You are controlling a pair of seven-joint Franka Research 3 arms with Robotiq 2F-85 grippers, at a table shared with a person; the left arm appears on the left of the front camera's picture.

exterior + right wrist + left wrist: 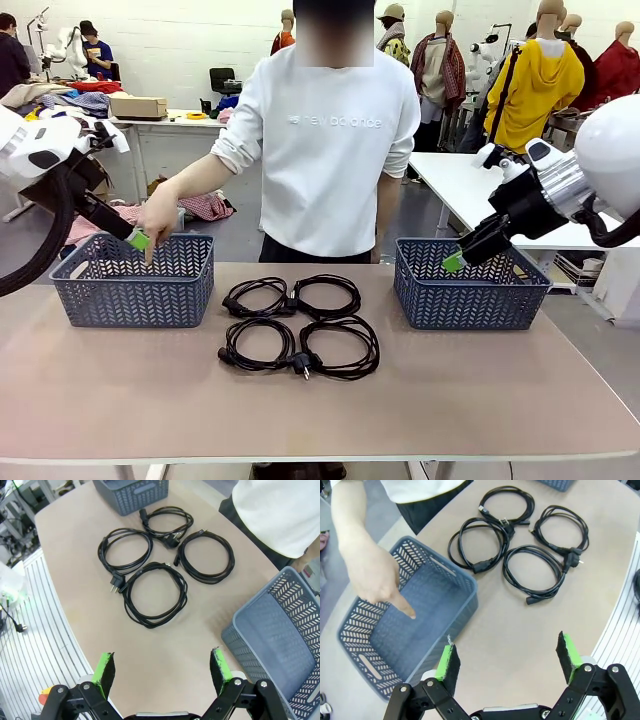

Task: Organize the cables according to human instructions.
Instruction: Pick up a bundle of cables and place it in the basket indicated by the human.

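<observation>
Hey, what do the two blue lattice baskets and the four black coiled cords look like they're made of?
The two blue lattice baskets: likely moulded plastic, matte; uniform colour, regular herringbone cutouts. The four black coiled cords: probably rubber or PVC sheathing, slight sheen; they hold soft loops, plug ends look moulded.

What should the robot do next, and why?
Probably lower the open left pincer onto the nearest cable: the person's hand points into the left basket, and no cable is in it or gripped yet.
</observation>
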